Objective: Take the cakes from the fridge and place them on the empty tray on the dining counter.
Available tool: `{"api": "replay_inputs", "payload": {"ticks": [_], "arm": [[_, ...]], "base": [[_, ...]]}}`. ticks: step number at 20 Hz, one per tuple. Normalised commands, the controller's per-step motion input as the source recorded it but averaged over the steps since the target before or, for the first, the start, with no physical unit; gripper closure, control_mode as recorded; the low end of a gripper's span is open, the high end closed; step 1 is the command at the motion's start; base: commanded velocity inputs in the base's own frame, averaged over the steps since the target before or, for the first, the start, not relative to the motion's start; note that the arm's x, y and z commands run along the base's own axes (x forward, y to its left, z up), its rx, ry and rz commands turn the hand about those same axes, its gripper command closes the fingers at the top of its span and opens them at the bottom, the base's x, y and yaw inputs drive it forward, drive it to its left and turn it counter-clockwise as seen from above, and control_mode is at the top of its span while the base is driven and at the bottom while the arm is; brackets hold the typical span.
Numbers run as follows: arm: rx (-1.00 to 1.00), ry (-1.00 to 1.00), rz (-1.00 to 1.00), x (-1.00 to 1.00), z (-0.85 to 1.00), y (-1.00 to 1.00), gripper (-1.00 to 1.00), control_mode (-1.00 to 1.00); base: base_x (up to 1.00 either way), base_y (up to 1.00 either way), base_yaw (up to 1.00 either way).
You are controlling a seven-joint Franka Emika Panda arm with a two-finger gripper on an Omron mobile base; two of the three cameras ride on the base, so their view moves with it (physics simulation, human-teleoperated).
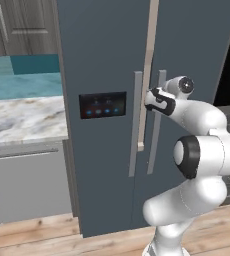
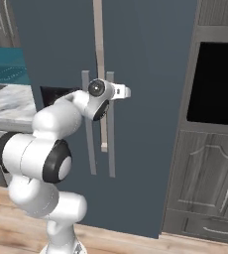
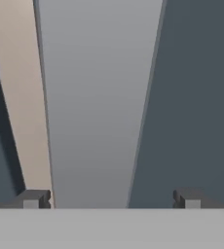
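The tall slate blue-grey fridge (image 1: 107,60) stands shut, so door-opening is likely the step in hand. The two-finger gripper (image 3: 111,198), jaws wide and empty, straddles the long grey vertical handle (image 3: 97,107); closing on it should come next.

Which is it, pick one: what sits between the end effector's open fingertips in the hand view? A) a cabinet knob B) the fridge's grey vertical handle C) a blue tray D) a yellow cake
B: the fridge handle runs up between the end effector fingertips, jaws spread wide.
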Motion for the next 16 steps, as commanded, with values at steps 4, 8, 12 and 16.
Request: {"api": "replay_inputs", "payload": {"ticks": [4, 8, 12, 16], "arm": [[0.0, -0.01, 0.0, 0.47, -0.23, 0.0, 1.0, -1.0], [0.0, 0.0, 0.0, -0.13, 0.0, 0.0, 1.0, -1.0], [0.0, 0.0, 0.03, -0.92, 0.0, -0.11, 1.0, -1.0], [0.0, 0.0, 0.02, -1.0, 0.0, -0.28, 1.0, -1.0]], "base": [[0.0, 0.0, 0.0], [0.0, 0.0, 0.0], [0.0, 0.0, 0.0], [0.0, 0.0, 0.0]]}}
